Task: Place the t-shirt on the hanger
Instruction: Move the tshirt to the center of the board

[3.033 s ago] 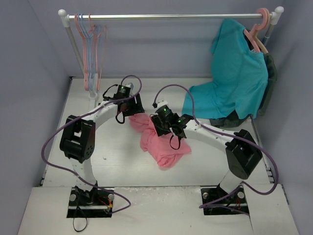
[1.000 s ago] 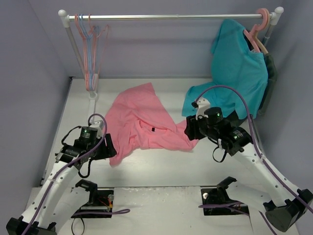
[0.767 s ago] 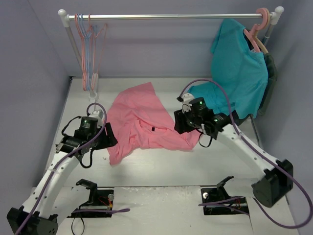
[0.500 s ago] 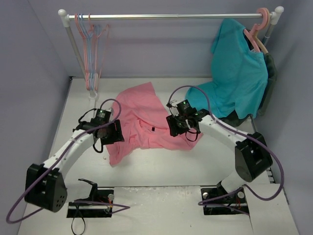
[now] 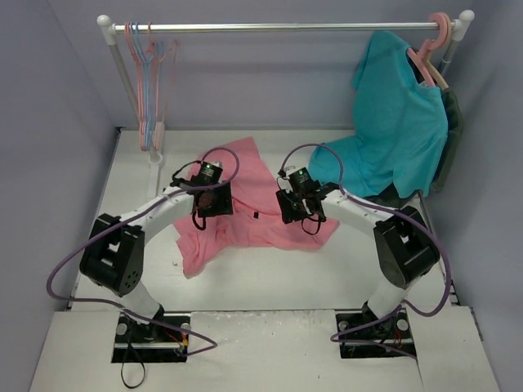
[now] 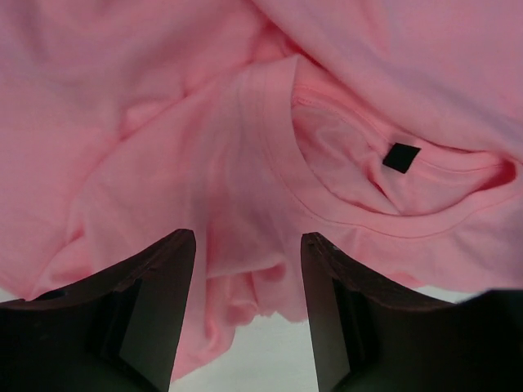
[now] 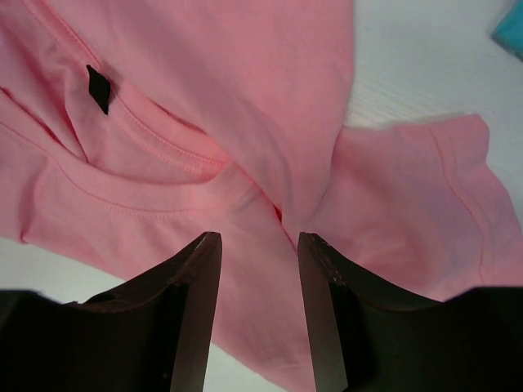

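The left gripper (image 6: 247, 238) stood open, its two dark fingers (image 6: 163, 302) apart with nothing between them, poised over the t-shirt (image 5: 249, 181) just short of the ribbed collar (image 6: 278, 167). A small black tag (image 6: 401, 157) showed inside the neck opening beyond. The right gripper (image 7: 258, 238) was open as well, its fingers spread over a fold where the shirt's body met a sleeve (image 7: 425, 204), and gripping no cloth. In the top view both grippers hovered over the shirt from either side, left over its left part and right over its right edge, with the collar between them. The shirt lay rumpled and partly spread on the table (image 5: 270, 273), in the middle, reaching toward the far edge. The hanger (image 5: 155, 122) hung from the rail (image 5: 278, 27) above the far left corner, among thin blue hangers (image 5: 145, 69), well apart from the shirt. A teal shirt (image 5: 400, 122) hung at the rail's right end on a thick pink hanger (image 5: 435, 37).
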Available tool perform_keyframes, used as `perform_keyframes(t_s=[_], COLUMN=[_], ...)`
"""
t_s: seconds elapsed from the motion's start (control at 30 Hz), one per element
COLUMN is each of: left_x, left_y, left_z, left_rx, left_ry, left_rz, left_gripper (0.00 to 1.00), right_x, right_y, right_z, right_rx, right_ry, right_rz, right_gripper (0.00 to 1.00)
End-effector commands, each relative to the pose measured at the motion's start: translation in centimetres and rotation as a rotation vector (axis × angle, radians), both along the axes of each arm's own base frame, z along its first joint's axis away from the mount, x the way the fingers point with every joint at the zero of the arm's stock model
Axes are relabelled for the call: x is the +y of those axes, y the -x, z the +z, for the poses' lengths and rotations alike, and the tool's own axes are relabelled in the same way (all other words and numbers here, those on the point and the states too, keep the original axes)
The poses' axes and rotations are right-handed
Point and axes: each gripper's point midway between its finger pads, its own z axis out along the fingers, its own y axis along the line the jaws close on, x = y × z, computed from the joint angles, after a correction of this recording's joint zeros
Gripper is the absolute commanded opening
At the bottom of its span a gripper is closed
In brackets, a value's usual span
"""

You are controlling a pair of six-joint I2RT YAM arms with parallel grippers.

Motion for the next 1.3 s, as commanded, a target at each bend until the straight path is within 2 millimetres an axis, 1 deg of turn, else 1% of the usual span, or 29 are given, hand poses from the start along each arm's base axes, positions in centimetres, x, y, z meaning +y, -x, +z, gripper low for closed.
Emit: perform_keyframes(t_s=[0.0,0.07,0.1,0.13,0.23,0.27,0.33,0.37,0.4,0.43,0.47,0.5,0.53,0.57,0.67,0.7,0.73,0.77,0.8,0.9,0.93,0.97,1.0,1.03,1.07,1.1,1.17,1.2,1.27], left_x=[-1.1,-1.0,-0.9,-0.8,-0.3,-0.2,0.8,1.1,1.7,2.1,2.3,2.6,3.0,3.2,4.2,4.4,4.8,5.2,5.3,5.8,6.2,6.5,6.7,7.3,7.0,6.9,6.9,6.2,6.1], left_y=[-1.6,-1.3,-1.2,-0.9,0.1,0.3,1.3,1.6,2.6,2.9,3.3,3.8,4.7,4.9,6.5,6.8,7.5,8.3,8.7,10.6,11.2,11.5,11.5,11.8,10.9,10.5,9.6,8.1,6.8], left_z=[-0.7,-2.2,-2.5,-2.9,-3.3,-2.8,-3.3,-2.6,-3.1,-2.0,-1.6,-1.3,-1.4,0.0,1.2,1.3,1.8,1.2,1.1,0.4,0.4,0.4,0.9,1.5,3.6,4.9,7.7,11.8,14.5], left_rx=[-0.036,0.005,0.013,0.023,0.037,0.023,0.030,0.009,0.024,-0.003,-0.014,-0.023,-0.018,-0.064,-0.109,-0.119,-0.126,-0.112,-0.105,-0.062,-0.053,-0.048,-0.057,-0.060,-0.105,-0.133,-0.181,-0.260,-0.285], left_ry=[-0.027,-0.043,-0.045,-0.048,-0.057,-0.048,-0.074,-0.071,-0.080,-0.072,-0.070,-0.072,-0.079,-0.063,-0.071,-0.069,-0.064,-0.075,-0.075,-0.080,-0.088,-0.096,-0.103,-0.126,-0.112,-0.111,-0.133,-0.104,-0.149], left_rz=[0.030,0.041,0.043,0.045,0.045,0.048,0.062,0.072,0.075,0.083,0.088,0.091,0.092,0.093,0.098,0.101,0.107,0.104,0.102,0.095,0.097,0.096,0.097,0.099,0.094,0.085,0.049,0.048,0.007], left_gripper=[0.54,0.47,0.42,0.30,0.15,0.09,0.02,0.00,0.00,0.00,0.00,0.00,0.00,0.00,0.02,0.07,0.10,0.13,0.20,0.31,0.36,0.39,0.41,0.44,0.46,0.47,0.47,0.47,0.47], right_x=[1.0,1.0,1.1,1.0,0.9,0.7,0.7,0.6,0.6,0.5,0.9,0.9,1.0,1.2,1.9,2.6,2.6,2.7,3.1,2.5,2.4,2.1,2.0,1.9,1.7,1.8,1.8,1.9,1.7], right_y=[-1.9,-1.9,-1.9,-1.8,-1.5,-1.3,-1.1,-0.7,-0.5,-0.4,0.0,0.3,0.7,1.0,2.3,3.1,3.8,4.3,5.1,7.4,8.2,8.9,9.5,9.9,10.0,10.1,9.9,9.5,8.7], right_z=[0.8,-0.2,-0.4,-1.1,-1.7,-1.9,-1.7,-1.7,-1.4,-0.6,0.0,0.4,1.5,2.1,4.1,4.6,5.2,5.4,5.6,5.5,5.8,5.5,5.5,6.0,6.3,7.2,8.2,9.1,9.9], right_rx=[-0.065,-0.045,-0.041,-0.031,-0.018,-0.012,-0.017,-0.014,-0.017,-0.038,-0.051,-0.062,-0.080,-0.093,-0.149,-0.155,-0.156,-0.153,-0.145,-0.111,-0.102,-0.087,-0.073,-0.074,-0.078,-0.094,-0.123,-0.146,-0.182], right_ry=[-0.034,-0.027,-0.027,-0.021,-0.016,-0.013,-0.016,-0.013,-0.011,-0.008,-0.005,0.002,0.001,0.007,0.042,0.041,0.042,0.039,0.033,0.030,0.019,0.021,0.014,-0.003,-0.012,-0.036,-0.053,-0.066,-0.043], right_rz=[-0.032,-0.034,-0.035,-0.036,-0.038,-0.038,-0.036,-0.033,-0.033,-0.037,-0.026,-0.023,-0.015,-0.013,0.004,0.028,0.032,0.039,0.051,0.066,0.068,0.070,0.075,0.065,0.060,0.060,0.053,0.050,0.040], right_gripper=[0.43,0.43,0.42,0.40,0.31,0.22,0.12,0.01,0.00,0.00,0.00,0.00,0.00,0.00,0.00,0.00,0.00,0.00,0.00,0.03,0.06,0.09,0.13,0.24,0.26,0.29,0.43,0.46,0.52])
